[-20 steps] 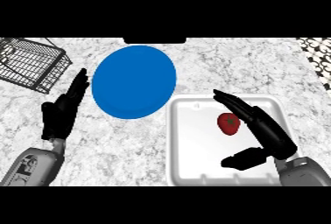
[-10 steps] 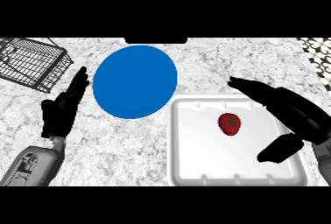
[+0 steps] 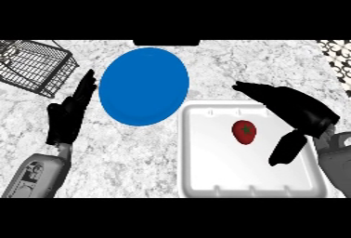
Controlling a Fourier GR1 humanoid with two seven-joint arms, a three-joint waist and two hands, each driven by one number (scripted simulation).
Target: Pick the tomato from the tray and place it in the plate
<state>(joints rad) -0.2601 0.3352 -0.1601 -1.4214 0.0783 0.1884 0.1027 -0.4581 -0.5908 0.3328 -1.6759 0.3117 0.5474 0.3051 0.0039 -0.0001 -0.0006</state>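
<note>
A red tomato [image 3: 244,131] with a green stem spot lies in the white tray [image 3: 205,172], in its upper half. My right hand [image 3: 296,109] hovers open over the tray's right side, fingers stretched toward the far left and thumb hanging down just right of the tomato, not touching it. The blue plate [image 3: 143,86] sits on the marble counter to the upper left of the tray and holds nothing. My left hand [image 3: 68,116] rests open to the left of the plate, fingers pointing up.
A black wire basket [image 3: 34,65] stands at the far left corner of the counter. A dark patterned patch [image 3: 336,53] shows at the far right edge. Bare marble lies between the plate and the left forearm.
My right hand has drawn back to the right and up, away from the tomato, uncovering the tray's right side. The tomato, the plate and the left hand have stayed where they were.
</note>
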